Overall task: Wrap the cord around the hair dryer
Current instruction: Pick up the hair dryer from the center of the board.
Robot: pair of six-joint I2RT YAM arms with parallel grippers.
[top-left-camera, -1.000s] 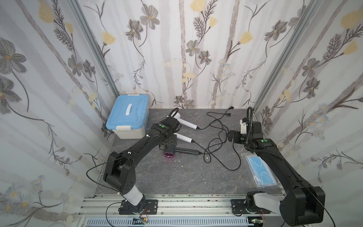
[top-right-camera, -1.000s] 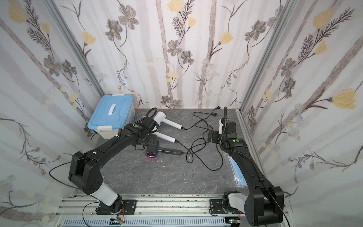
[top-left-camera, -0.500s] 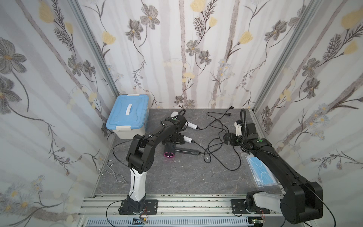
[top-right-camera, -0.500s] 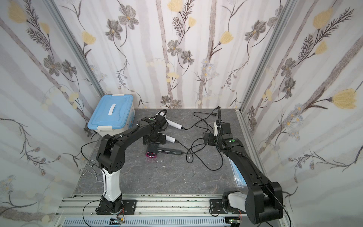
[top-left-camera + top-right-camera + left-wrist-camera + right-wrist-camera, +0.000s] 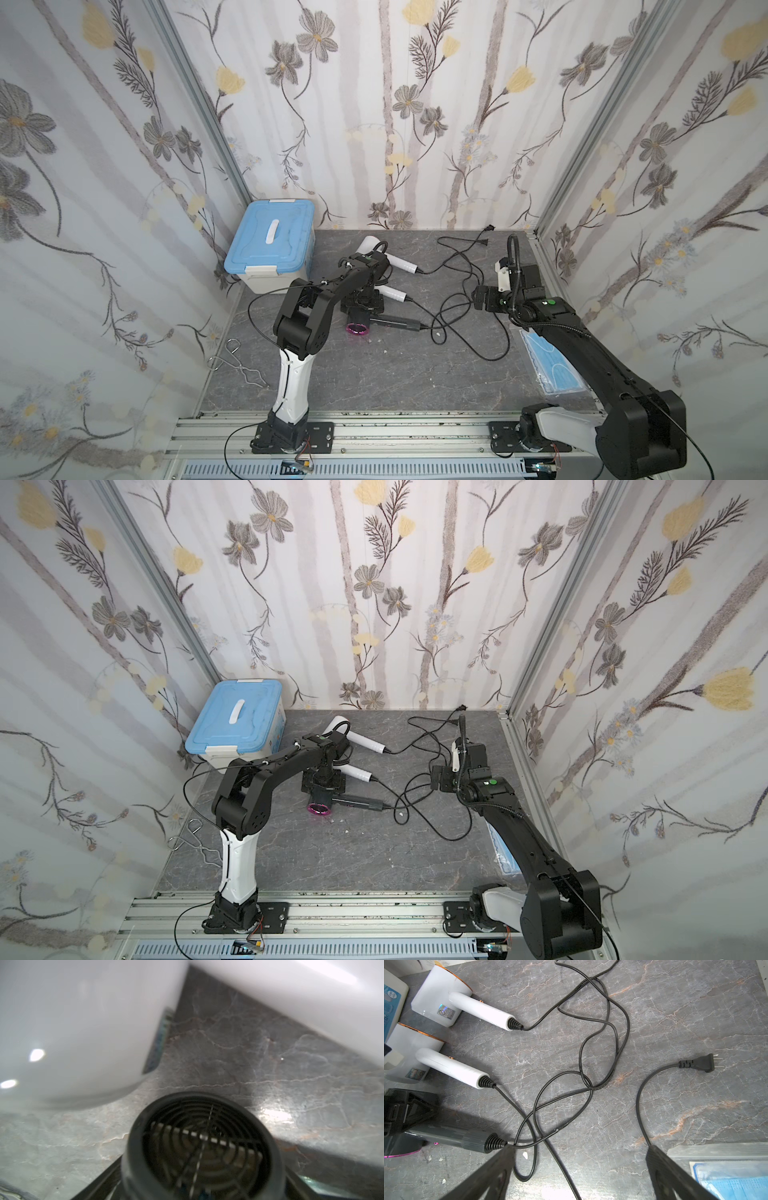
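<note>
- Between the left jaws, spread wide: dark hair dryer barrel; whether it is gripped cannot be told.
- Beneath the right jaws, fully spread and empty: loose cord on the worktop.

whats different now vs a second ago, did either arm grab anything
The left arm raised its elbow upright and brought the left claw over the black hair dryer. It straddles the barrel, but a grip cannot be confirmed. The right claw slid slightly toward the cords, open and holding nothing. All the dryers, including the white hair dryers, the cords and the blue-lidded box stayed put.
</note>
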